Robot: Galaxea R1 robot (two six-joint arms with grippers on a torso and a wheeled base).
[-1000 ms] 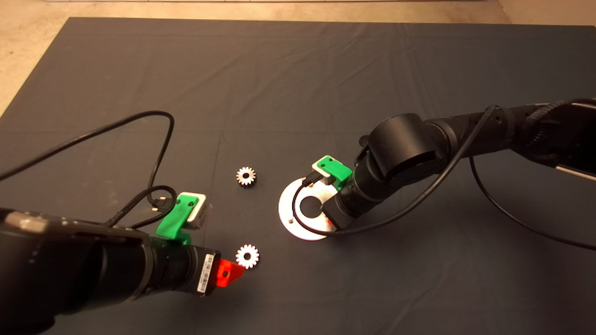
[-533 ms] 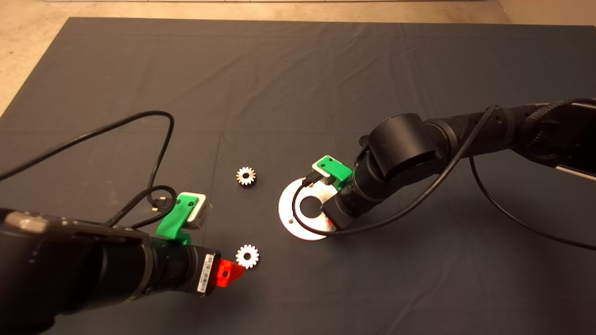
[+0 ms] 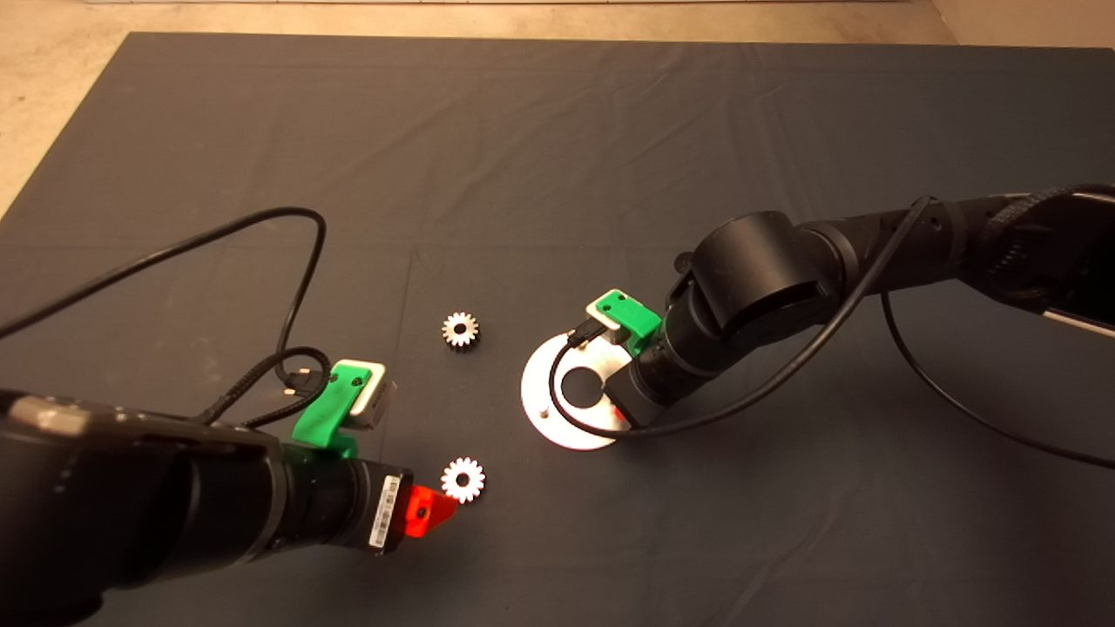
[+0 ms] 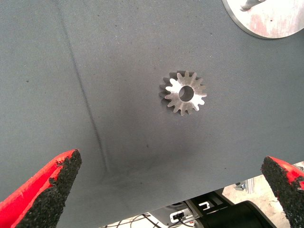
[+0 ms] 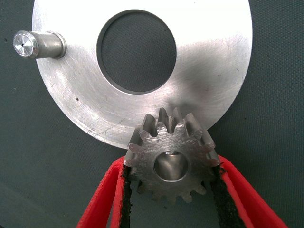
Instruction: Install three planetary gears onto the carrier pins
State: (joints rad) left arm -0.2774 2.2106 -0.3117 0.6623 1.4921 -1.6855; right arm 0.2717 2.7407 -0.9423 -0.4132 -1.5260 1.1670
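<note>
The round silver disc (image 3: 544,396) lies on the mat; one upright carrier pin (image 5: 35,43) shows on the disc (image 5: 213,57). My right gripper (image 5: 171,166) is shut on a planetary gear (image 5: 171,159) and holds it over the disc's rim; in the head view the right gripper (image 3: 620,407) is mostly hidden under its wrist. Two more gears lie flat on the mat, one (image 3: 460,330) left of the disc and one (image 3: 462,480) just beyond my left gripper (image 3: 422,512). My left gripper (image 4: 169,161) is open and empty, with a gear (image 4: 184,92) ahead of it.
A black cable (image 3: 296,261) loops over the mat on the left, beside the left arm. The right arm's cable (image 3: 784,366) hangs over the disc's near side. The mat's edge and pale floor (image 3: 52,78) lie at the far left.
The right arm has shifted very slightly over the disc with the gear still held. The left arm and both loose gears have not moved.
</note>
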